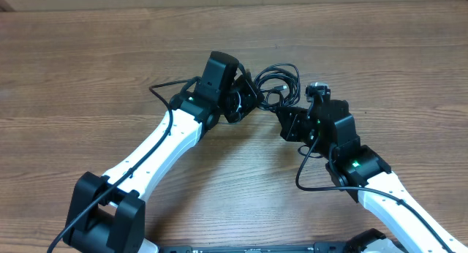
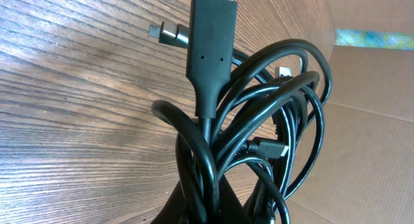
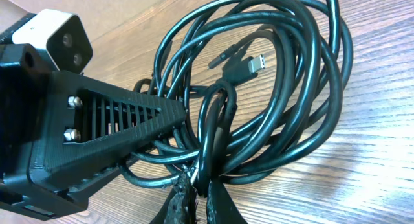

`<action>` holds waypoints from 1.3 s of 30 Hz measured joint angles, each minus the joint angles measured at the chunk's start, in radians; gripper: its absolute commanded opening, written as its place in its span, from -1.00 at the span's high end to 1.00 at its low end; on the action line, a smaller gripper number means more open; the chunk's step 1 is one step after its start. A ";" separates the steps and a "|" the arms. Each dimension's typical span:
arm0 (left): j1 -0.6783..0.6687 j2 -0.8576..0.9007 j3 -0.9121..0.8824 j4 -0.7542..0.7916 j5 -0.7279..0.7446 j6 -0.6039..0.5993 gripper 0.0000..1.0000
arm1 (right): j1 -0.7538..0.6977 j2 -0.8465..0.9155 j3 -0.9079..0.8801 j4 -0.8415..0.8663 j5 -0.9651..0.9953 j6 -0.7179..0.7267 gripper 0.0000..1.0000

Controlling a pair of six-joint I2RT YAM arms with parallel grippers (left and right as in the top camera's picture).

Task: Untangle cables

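Wood-grain table (image 1: 88, 55), cardboard wall (image 2: 375, 120) behind it, nothing else on the surface.

Left gripper (image 1: 251, 99) comes in from the lower left and is pinched tight on the left side of the cables (image 1: 281, 79). In its wrist view several strands rise straight out from between the fingers, with a big flat plug (image 2: 210, 49) sticking up and a small plug (image 2: 158, 32) behind it. My read is that it acts as the anchor and pins the bundle so it can't slide.

The cables hang above mid-table between the two arms, one knotted coil of overlapping loops. They aren't separated yet, so the task looks early.

Right gripper (image 1: 281, 112) reaches in from the lower right, jaws clamped on a strand at the near edge of the coil (the pads nip it right at the tips). A USB plug (image 3: 249, 65) lies loose inside the loops, just past that pinch.

Both grips are close together on the same bundle, which probably sets up a pull-apart. The risk is that the right-hand strand runs under other loops, so a straight pull may tighten the knot rather than free it.
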 measured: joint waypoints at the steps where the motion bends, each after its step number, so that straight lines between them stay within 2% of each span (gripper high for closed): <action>1: 0.000 0.000 0.000 0.000 0.000 0.000 0.91 | 0.000 0.000 0.000 -0.005 0.005 -0.001 0.92; 19: -0.013 0.000 0.000 -0.011 -0.029 0.004 0.92 | 0.001 0.000 0.000 -0.085 0.057 -0.002 0.93; 32: -0.019 0.000 0.000 -0.077 -0.213 0.003 0.92 | 0.001 0.000 0.000 -0.106 -0.027 0.048 0.92; 39: -0.017 0.000 0.000 -0.096 -0.364 0.004 0.92 | 0.001 0.000 0.000 -0.192 -0.058 0.054 0.93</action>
